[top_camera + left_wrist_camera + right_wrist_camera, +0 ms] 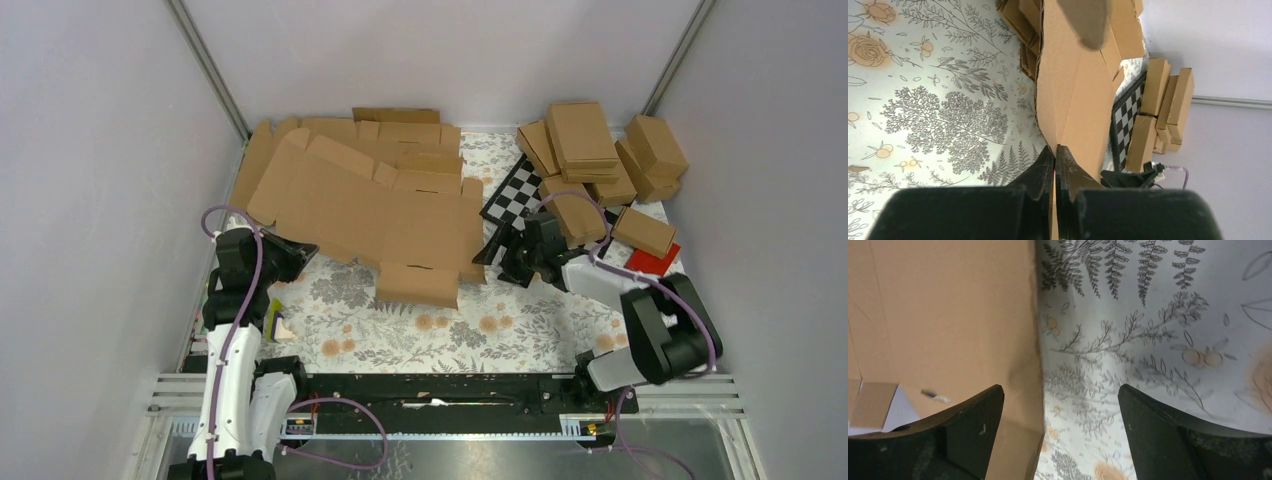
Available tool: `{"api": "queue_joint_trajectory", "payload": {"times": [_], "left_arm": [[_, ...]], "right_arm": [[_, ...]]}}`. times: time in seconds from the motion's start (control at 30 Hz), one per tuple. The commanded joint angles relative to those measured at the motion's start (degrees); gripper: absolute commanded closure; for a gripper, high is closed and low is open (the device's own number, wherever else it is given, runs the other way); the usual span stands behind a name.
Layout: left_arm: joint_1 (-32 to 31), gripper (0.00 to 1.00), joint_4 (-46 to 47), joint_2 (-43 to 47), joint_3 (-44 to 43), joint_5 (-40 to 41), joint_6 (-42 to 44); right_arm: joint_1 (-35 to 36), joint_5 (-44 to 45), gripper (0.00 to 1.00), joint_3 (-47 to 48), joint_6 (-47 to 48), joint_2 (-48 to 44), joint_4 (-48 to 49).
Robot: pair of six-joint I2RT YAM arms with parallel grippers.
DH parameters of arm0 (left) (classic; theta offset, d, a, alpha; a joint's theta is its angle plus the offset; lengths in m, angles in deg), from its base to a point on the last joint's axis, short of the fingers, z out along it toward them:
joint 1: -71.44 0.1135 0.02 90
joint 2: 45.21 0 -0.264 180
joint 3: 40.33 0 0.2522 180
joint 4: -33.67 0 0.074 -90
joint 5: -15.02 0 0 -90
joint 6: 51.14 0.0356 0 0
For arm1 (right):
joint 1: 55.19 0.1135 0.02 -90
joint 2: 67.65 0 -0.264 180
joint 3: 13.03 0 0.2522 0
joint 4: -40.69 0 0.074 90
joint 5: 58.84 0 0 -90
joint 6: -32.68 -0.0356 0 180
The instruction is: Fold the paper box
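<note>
Flowery tablecloth (500, 330) holds the paper box (370, 205). Left gripper (1055, 150) pinches its left edge tight. Right gripper (1060, 390) sits over its right edge, jaws wide apart.

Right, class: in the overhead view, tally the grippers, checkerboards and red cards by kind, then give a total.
Grippers: 2 (left gripper, right gripper)
Checkerboard: 1
Red card: 1
Total: 4
</note>
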Motion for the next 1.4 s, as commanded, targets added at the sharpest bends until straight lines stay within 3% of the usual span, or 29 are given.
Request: {"api": "queue_joint_trajectory", "payload": {"times": [0.0,0.23,0.4,0.5,0.67,0.87,1.0,1.37], "left_arm": [[-0.22,1.00,-1.05,0.58,-3.97,0.02,4.56],[-0.22,1.00,-2.76,0.88,-5.48,5.74,8.31],[-0.22,1.00,-3.07,-0.41,-4.62,7.54,10.80],[-0.22,1.00,-3.06,0.35,-4.41,9.07,11.49],[-0.22,1.00,-3.82,0.95,-6.62,11.56,14.82],[-1.67,1.00,0.98,0.74,-5.38,-0.09,17.61],[-3.91,1.00,5.42,2.22,-1.66,-6.12,16.30],[-21.39,1.00,8.72,-1.55,0.59,-3.98,15.83]], "right_arm": [[0.30,-6.80,0.09,2.33,-5.35,9.12,11.99],[1.00,-9.94,0.19,9.32,-8.43,18.60,19.46],[1.91,-12.17,0.41,12.70,-9.36,22.37,21.75],[4.27,-9.79,0.54,15.58,-6.95,22.71,18.09],[9.63,-0.74,0.55,22.76,2.09,20.83,6.12],[10.91,9.17,0.52,24.41,7.34,15.83,-5.55],[10.92,13.83,0.57,22.35,10.04,11.59,-9.08],[10.88,23.78,0.56,20.26,17.53,3.96,-19.93]]}}
